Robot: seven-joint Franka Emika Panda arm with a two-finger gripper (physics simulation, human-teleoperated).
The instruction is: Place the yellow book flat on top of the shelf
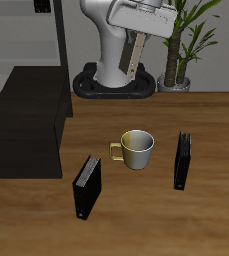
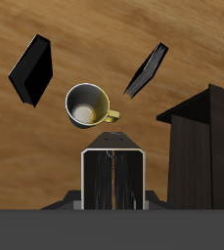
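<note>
My gripper (image 1: 137, 32) is raised high at the table's back, near the robot's base, and is shut on the yellow book (image 1: 133, 55). The book hangs upright below the fingers, its tan cover showing. In the wrist view the gripper (image 2: 113, 154) holds the book (image 2: 113, 187) edge-on, with its dark edge facing the camera. The shelf (image 1: 26, 120), a large matte black cabinet with a flat top, stands on the table to one side, well below the book and apart from it. It also shows in the wrist view (image 2: 203, 146).
A yellow mug (image 1: 137, 148) stands mid-table, below the gripper (image 2: 87, 104). One black book (image 1: 87, 186) stands near the front edge and another (image 1: 184, 160) beside the mug. A potted plant (image 1: 181, 45) and the robot's base (image 1: 111, 80) are at the back.
</note>
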